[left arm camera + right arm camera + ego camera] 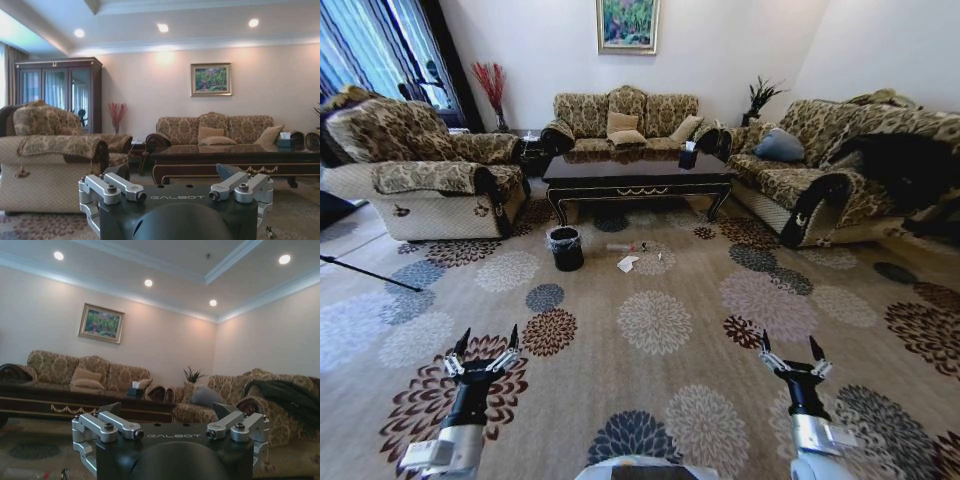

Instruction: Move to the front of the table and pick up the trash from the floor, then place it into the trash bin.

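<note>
The trash (pixel 628 262) lies on the carpet (pixel 660 330) in front of the table (pixel 638 176): a white crumpled paper and, just beyond it, a slim tube (pixel 622 247). The trash bin (pixel 565 248) stands just beside it, at 9 o'clock from the paper. Both arms are held forward and low, probably a carry posture for driving. The left claw (pixel 480 352) and right claw (pixel 792 352) are spread wide and hold nothing. The trash lies well apart from them, at 2 o'clock from the left claw and 10 o'clock from the right.
</note>
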